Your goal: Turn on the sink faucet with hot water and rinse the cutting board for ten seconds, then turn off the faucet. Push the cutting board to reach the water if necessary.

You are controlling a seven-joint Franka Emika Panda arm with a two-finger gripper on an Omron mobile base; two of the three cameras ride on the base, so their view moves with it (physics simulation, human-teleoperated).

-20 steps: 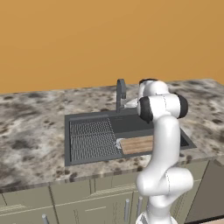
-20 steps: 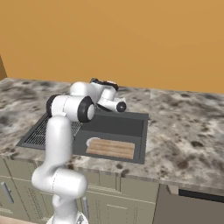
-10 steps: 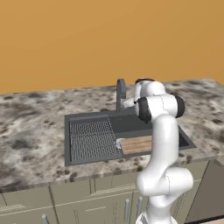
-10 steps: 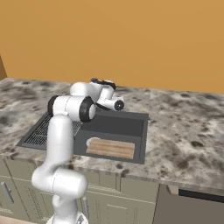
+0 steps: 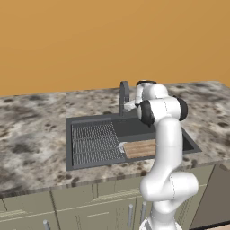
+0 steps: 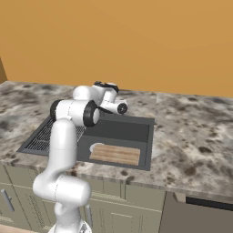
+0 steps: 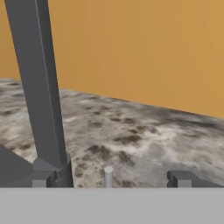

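Hand (image 7: 108, 180) open beside slim dark faucet (image 7: 38, 87).

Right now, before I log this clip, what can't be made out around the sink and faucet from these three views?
- Faucet lever: left base view, too small; hand view cuts off the spout at the top.
- Cutting board: in the left base view the arm covers its right end.
- Gripper contact: fingertips spread open beside the faucet; touching or apart cannot be told.
- Sink: no stream shows; the drain is partly unseen.
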